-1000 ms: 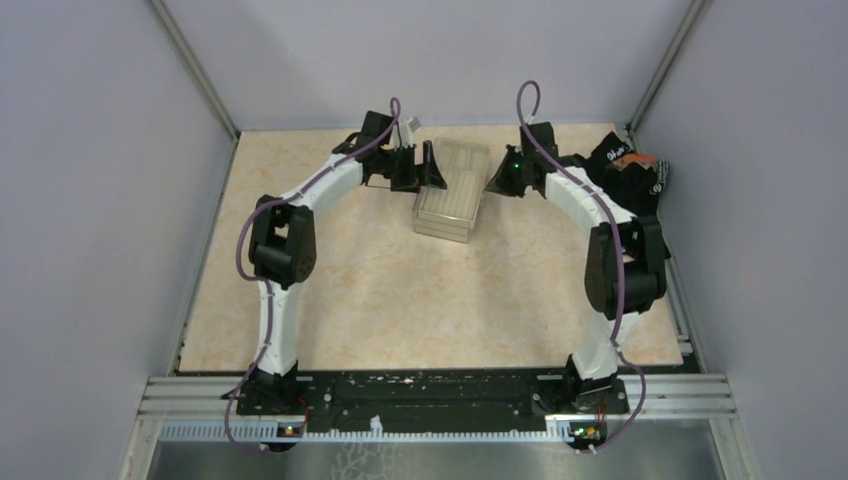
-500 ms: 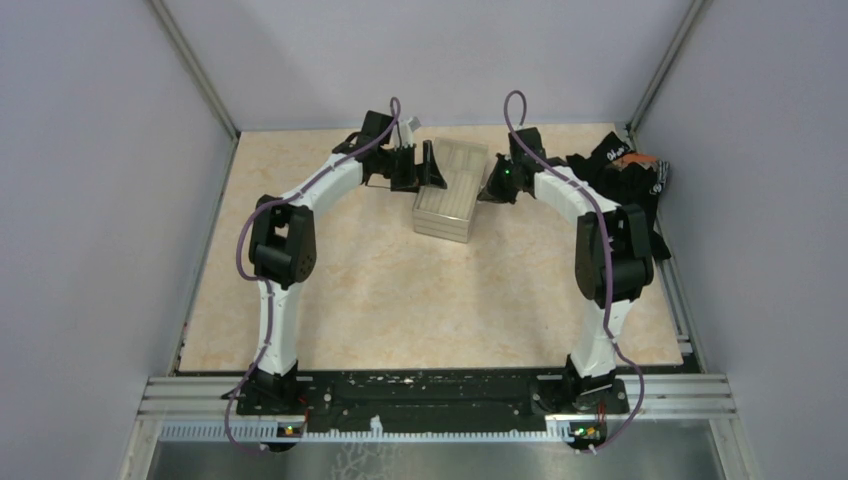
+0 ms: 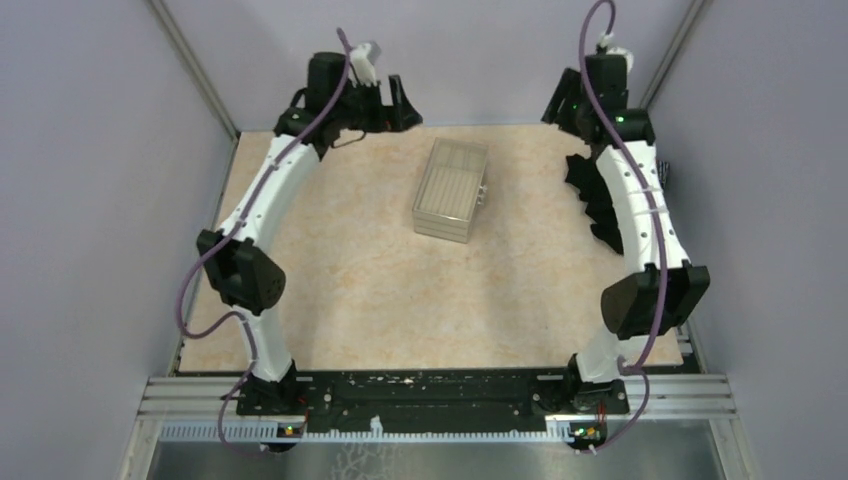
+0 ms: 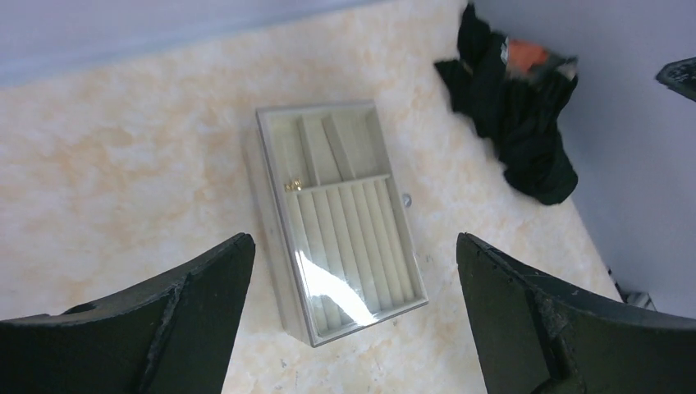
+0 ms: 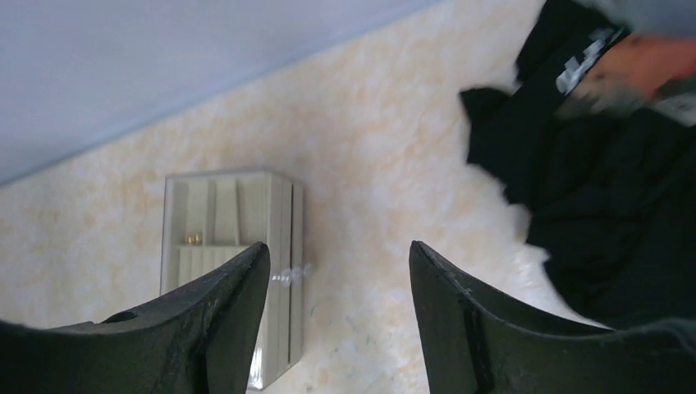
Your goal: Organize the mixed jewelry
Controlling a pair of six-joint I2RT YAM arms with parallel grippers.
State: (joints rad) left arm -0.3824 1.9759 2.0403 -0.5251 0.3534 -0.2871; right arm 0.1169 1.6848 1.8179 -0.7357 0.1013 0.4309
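A beige stack of compartmented trays point(image 3: 450, 188) with a clear lid lies mid-table. Of the mixed jewelry, one tiny gold piece point(image 4: 291, 186) shows in a small compartment at the top tray's far end, and the right wrist view shows that gold piece point(image 5: 194, 238) too. A small silvery bit point(image 5: 289, 275) juts from the stack's right side. My left gripper point(image 3: 395, 105) hangs high at the back left, open and empty, with the trays far below its fingers point(image 4: 205, 287). My right gripper point(image 3: 560, 105) hangs high at the back right, open and empty point(image 5: 338, 246).
A black cloth heap point(image 4: 517, 123) with an orange and white patch lies at the back right corner, partly behind my right arm point(image 3: 640, 210) in the top view. Grey walls close in the left, back and right sides.
Both arms have lifted up and back, away from the tray stack they flanked. The right gripper has gone from shut to open. The stack has not moved.
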